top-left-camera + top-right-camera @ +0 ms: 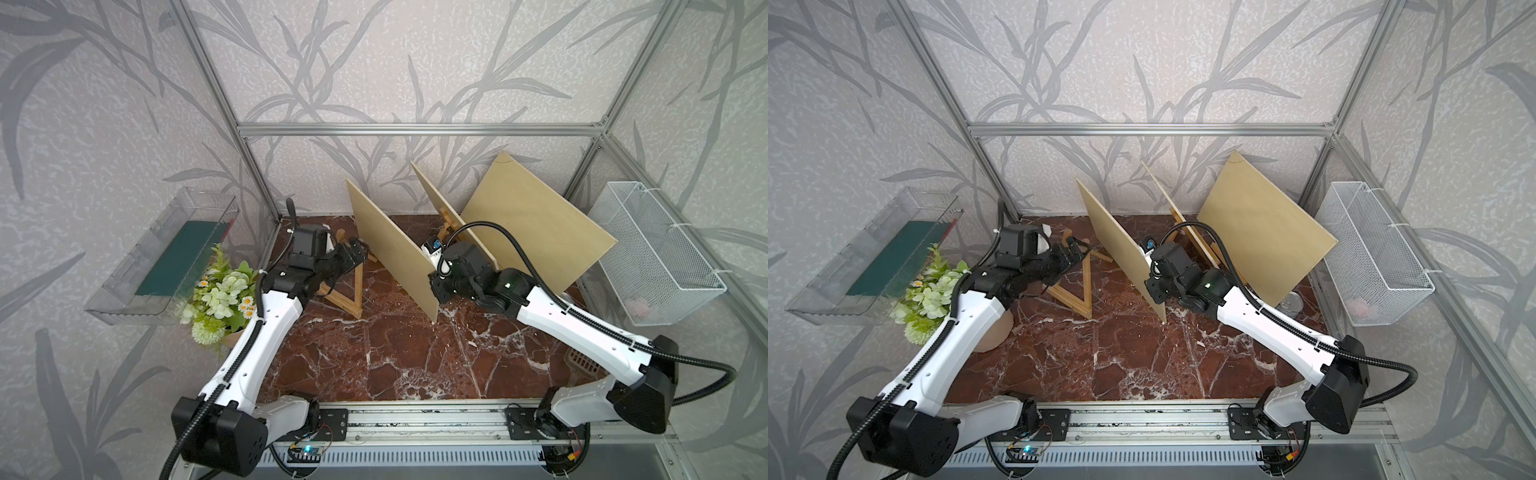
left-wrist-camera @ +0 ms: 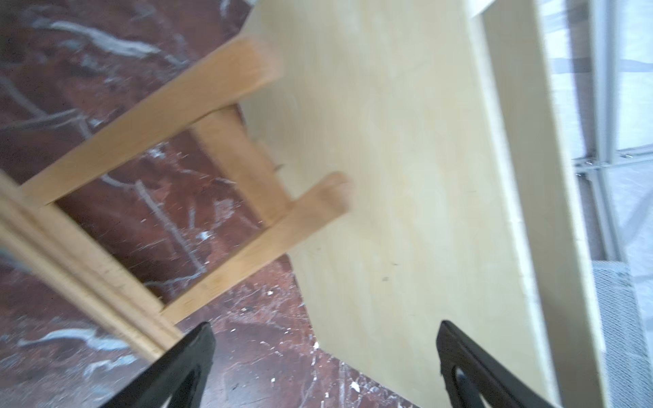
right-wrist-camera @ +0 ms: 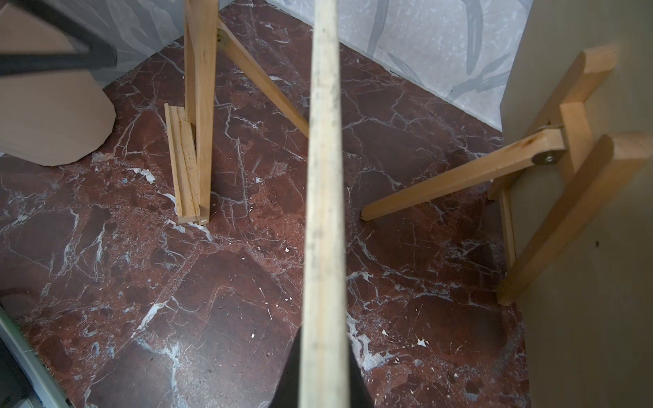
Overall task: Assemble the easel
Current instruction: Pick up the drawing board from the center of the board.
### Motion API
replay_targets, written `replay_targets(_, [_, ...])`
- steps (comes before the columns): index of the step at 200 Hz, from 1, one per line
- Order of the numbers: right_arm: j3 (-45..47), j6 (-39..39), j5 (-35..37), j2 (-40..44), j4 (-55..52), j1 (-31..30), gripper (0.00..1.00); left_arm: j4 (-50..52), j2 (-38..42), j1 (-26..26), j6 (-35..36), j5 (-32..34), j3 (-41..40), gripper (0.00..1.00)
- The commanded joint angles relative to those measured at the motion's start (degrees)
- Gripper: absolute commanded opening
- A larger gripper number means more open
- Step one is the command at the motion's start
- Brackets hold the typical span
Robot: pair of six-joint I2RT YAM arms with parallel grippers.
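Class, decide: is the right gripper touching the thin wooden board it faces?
Touching. The right wrist view shows the board edge-on, pinched in the right gripper, with both dark jaws pressed against its faces and no gap on either side.

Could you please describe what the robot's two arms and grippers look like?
The left arm and right arm have white shells with black joints. A black ribbed cable runs along each, and a green light glows near each wrist. The left gripper has black, tapered fingers.
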State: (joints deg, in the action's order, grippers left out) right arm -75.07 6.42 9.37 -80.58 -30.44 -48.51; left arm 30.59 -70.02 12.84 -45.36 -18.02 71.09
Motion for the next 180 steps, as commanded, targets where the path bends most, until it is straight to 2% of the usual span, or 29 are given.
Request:
replay_targets(1, [2.34,0.36,0.25,1.5,-6.93,-0.44,0.0,0.76,-4.89,2.21,-1.95,2.46,8.69,0.99])
replay_targets(48, [4.29,0.94,1.16,4.1,-7.52,-1.33,0.0,9.33,-20.29,5.24,-6.89,4.02,25.64,0.98])
replay_targets(99, [5.93,0.32,6.91,5.23,-7.98,-4.51,0.0,26.07,-33.68,5.44,-6.05,1.73,44.13,0.96])
replay_targets(129, [7.18,0.08,9.27,6.53,-8.08,-5.31,0.0,25.12,-33.24,5.52,-9.43,0.64,41.12,0.85])
replay_targets(180, [7.86,-2.17,12.77,7.03,-8.4,-7.82,0.0,24.69,-33.93,6.74,-12.48,-2.14,38.15,0.6])
